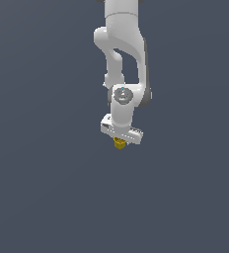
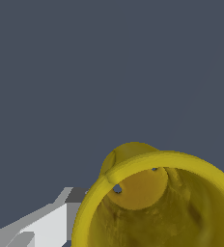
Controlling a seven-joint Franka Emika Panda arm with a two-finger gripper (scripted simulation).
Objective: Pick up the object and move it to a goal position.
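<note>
1. Exterior view: a white arm (image 1: 122, 54) reaches down over a plain dark grey surface (image 1: 37, 197). At its tip, the gripper (image 1: 120, 140) sits right over a tiny yellow cup (image 1: 119, 144), which peeks out just beneath the gripper body. The fingers are hidden here, so whether they are spread or pinching the cup cannot be told. It is also unclear whether the cup rests on the surface or hangs above it.

2. Wrist view: the cup (image 2: 157, 202) fills the near corner, seen from above into its hollow. A thick rounded rim rings a rough inner wall and a flat bottom. One pale finger (image 2: 46, 226) lies just beside the outer wall; contact is uncertain.

3. Judged handling: small, light, stiff, probably smooth outside. Squeezing the outer wall, below the rim, seems safest.

4. Only the exterior view shows the arm's pose; only the wrist view shows the hollow and rim.
</note>
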